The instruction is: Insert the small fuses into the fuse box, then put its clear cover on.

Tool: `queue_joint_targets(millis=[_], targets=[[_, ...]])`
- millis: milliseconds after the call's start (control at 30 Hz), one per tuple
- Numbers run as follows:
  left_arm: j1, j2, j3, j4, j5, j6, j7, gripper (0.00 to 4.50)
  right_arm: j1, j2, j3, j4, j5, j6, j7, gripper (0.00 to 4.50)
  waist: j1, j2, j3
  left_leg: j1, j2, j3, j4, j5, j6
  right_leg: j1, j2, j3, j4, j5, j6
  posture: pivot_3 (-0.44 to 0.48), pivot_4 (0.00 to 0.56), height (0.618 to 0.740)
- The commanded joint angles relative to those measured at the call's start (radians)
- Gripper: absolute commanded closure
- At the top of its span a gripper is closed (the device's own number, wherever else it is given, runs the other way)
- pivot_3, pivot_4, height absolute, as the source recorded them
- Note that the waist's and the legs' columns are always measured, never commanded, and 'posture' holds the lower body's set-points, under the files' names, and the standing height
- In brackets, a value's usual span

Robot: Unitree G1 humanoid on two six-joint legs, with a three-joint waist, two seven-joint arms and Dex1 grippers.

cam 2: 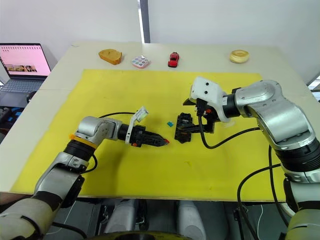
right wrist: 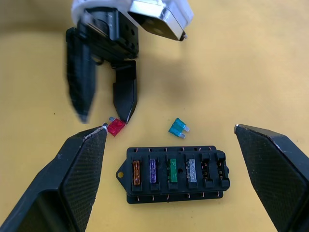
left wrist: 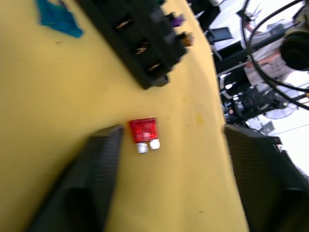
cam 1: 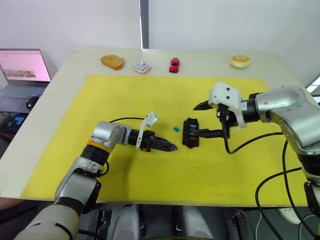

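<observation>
The black fuse box (right wrist: 175,175) lies on the yellow mat (cam 1: 150,95), with amber, purple, green and grey fuses in its slots and two slots empty. A teal fuse (right wrist: 177,127) lies loose just left of it. The red fuse (left wrist: 144,130) lies flat on the mat, close to one finger of my open left gripper (cam 1: 169,147) and between its fingers. My right gripper (cam 1: 205,120) is open wide above the box, which sits between its fingers (right wrist: 72,179). A faint clear patch (cam 2: 229,123) beside my right wrist looks like the clear cover.
Along the table's far edge sit a bread piece (cam 1: 112,61), a small paint tray (cam 1: 142,67), a red toy car (cam 1: 174,64) and a doughnut (cam 1: 240,61). A laptop (cam 1: 22,67) stands off the table's left. Black cables (cam 1: 250,140) trail from my right arm.
</observation>
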Motion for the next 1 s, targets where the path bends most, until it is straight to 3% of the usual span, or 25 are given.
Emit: queue_joint_targets(millis=[33,300,467,1000], targets=[[0.012,-0.004,-0.034,0.022,0.037,-0.002,0.019,2.81,-0.004,-0.025,-0.035,-0.031,0.006,0.001,-0.002,0.0,0.0,0.0,0.0,0.0,0.0,0.0,0.0,0.0,0.0,-0.001,0.0,0.0,0.0,0.001,0.001,0.0,0.15,0.74],[0.02,-0.006,-0.039,0.031,0.052,-0.022,0.021,2.81,-0.006,-0.026,-0.031,-0.028,0.008,0.0,-0.006,0.0,0.001,0.0,0.0,-0.001,0.0,0.0,-0.001,0.0,0.0,-0.001,0.001,0.0,0.0,0.0,0.001,0.0,0.15,0.74],[0.03,-0.005,-0.052,0.013,0.057,-0.027,0.015,4.44,-0.007,-0.026,-0.031,-0.028,0.009,0.001,-0.006,0.0,0.002,0.0,0.0,-0.001,0.0,0.0,-0.001,0.0,0.0,-0.001,0.001,0.0,0.0,0.0,0.001,0.0,0.15,0.74],[0.043,-0.003,-0.064,-0.014,0.079,-0.042,0.014,4.44,-0.002,-0.032,-0.039,-0.033,0.012,0.007,-0.008,0.0,0.001,0.0,0.0,-0.001,0.0,0.0,-0.001,0.0,0.0,-0.001,0.0,0.0,0.0,-0.001,-0.001,0.0,0.15,0.74]])
